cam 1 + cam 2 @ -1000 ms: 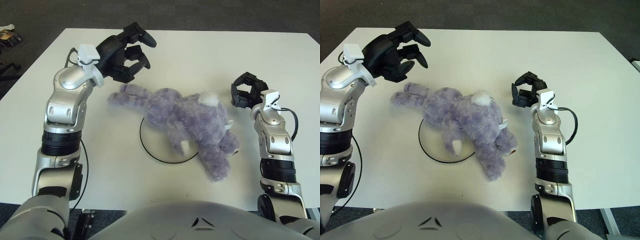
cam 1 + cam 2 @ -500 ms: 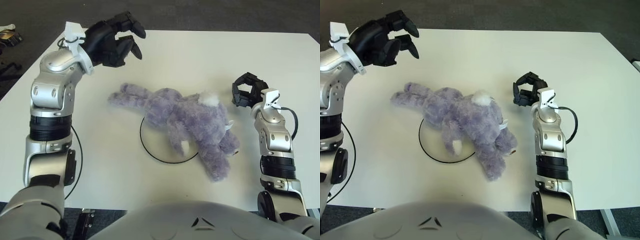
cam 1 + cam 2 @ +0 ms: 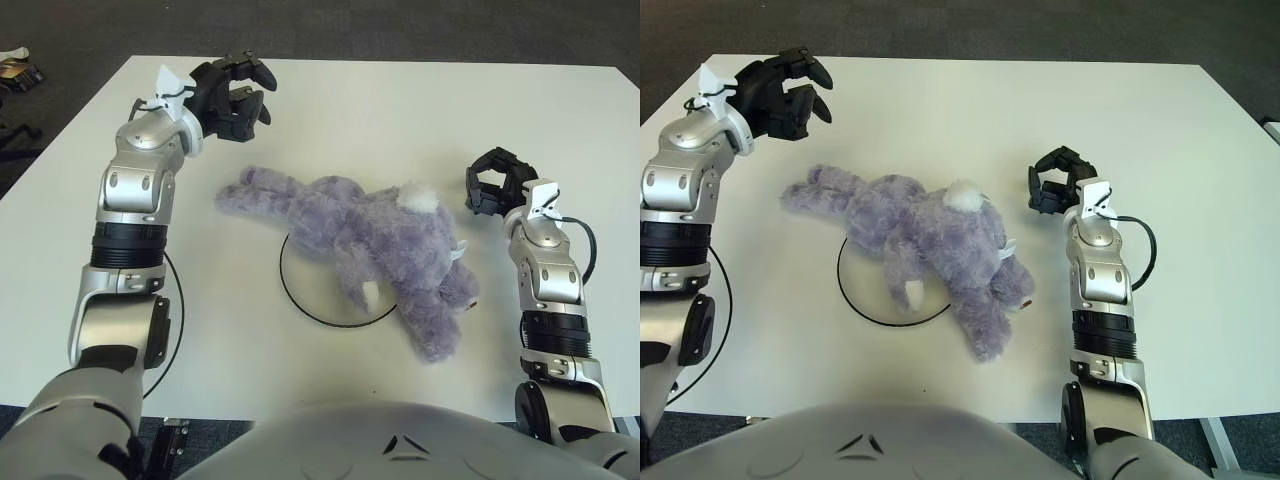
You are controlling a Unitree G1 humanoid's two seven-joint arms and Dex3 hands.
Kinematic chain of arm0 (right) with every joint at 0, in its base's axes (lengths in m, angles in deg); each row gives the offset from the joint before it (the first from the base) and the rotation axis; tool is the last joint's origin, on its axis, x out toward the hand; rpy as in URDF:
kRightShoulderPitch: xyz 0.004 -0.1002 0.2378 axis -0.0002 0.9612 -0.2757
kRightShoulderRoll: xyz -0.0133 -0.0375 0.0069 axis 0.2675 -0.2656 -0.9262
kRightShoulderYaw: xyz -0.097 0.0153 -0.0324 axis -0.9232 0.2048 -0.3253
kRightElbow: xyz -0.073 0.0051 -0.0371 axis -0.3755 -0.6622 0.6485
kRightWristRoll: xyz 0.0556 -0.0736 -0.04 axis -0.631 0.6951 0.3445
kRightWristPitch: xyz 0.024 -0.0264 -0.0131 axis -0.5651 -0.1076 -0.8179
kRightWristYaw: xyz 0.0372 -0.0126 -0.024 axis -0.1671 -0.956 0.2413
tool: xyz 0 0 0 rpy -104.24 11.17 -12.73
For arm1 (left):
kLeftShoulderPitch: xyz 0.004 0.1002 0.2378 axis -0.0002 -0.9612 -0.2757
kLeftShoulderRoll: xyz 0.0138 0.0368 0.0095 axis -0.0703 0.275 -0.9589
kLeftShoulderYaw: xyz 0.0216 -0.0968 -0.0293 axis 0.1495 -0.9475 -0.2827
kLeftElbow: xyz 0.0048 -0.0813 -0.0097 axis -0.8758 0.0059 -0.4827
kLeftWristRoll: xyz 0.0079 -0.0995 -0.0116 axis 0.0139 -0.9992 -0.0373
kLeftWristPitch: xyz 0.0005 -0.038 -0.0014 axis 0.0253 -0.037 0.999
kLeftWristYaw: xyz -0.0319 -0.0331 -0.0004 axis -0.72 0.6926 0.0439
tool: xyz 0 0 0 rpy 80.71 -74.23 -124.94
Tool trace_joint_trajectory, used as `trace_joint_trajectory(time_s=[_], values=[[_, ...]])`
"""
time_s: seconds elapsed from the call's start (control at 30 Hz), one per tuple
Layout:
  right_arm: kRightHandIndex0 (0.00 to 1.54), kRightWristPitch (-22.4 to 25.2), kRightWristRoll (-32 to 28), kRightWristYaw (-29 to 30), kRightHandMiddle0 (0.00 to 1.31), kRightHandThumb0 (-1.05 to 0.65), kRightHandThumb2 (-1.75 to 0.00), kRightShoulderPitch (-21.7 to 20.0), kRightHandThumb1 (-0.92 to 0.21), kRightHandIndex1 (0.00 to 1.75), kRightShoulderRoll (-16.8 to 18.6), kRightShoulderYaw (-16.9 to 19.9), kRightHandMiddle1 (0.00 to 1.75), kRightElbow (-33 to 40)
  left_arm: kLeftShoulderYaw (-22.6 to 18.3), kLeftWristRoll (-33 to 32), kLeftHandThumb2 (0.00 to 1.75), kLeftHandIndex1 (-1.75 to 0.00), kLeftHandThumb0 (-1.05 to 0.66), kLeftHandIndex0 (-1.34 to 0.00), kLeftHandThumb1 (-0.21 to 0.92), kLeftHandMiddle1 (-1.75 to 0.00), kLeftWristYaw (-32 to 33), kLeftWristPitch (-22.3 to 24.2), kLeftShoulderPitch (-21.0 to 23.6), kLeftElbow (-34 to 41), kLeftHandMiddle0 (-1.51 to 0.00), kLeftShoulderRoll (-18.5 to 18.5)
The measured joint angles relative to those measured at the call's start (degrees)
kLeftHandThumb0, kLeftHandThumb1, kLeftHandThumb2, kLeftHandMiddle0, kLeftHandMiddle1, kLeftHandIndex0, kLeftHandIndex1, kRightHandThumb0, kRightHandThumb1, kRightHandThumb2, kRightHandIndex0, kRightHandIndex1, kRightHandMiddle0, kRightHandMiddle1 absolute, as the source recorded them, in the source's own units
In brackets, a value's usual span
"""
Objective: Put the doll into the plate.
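A purple plush doll [image 3: 365, 243] lies across the white plate [image 3: 306, 293], a flat disc with a thin black rim, in the middle of the white table. Its legs reach left past the rim and its head hangs off the plate's right side. My left hand [image 3: 234, 92] hovers above the table beyond the doll's legs, fingers spread, holding nothing. My right hand [image 3: 492, 186] shows just right of the doll's head, fingers curled, with nothing in them.
The white table [image 3: 400, 110] stretches far behind the doll. A thin black cable [image 3: 166, 330] loops beside my left forearm near the table's left edge. Dark floor lies beyond the far edge.
My left hand has pulled back from the doll's legs toward the far left of the table, and its forearm has swung upright. The doll and my right hand have stayed put.
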Motion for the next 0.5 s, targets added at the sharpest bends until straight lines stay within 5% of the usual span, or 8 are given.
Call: trace_joint_trajectory(time_s=[0.27, 0.5], values=[[1.19, -2.41, 0.16, 0.88, 0.56, -0.46, -1.23, -0.66, -0.38, 1.75, -0.03, 0.24, 1.75, -2.49, -1.21, 1.32, 1.35, -1.75, -0.01, -0.50, 0.30, -1.75, 6.64, -9.83, -0.09, -8.53, -0.52, 5.49], [1.18, -5.18, 0.25, 1.40, 0.56, -0.46, -1.23, -1.50, -0.38, 1.75, -0.07, 0.28, 1.75, -5.16, -2.13, 2.39, 1.38, -1.75, -0.01, -0.52, 0.27, -1.75, 10.84, -21.79, -0.13, -23.84, -0.54, 8.69]])
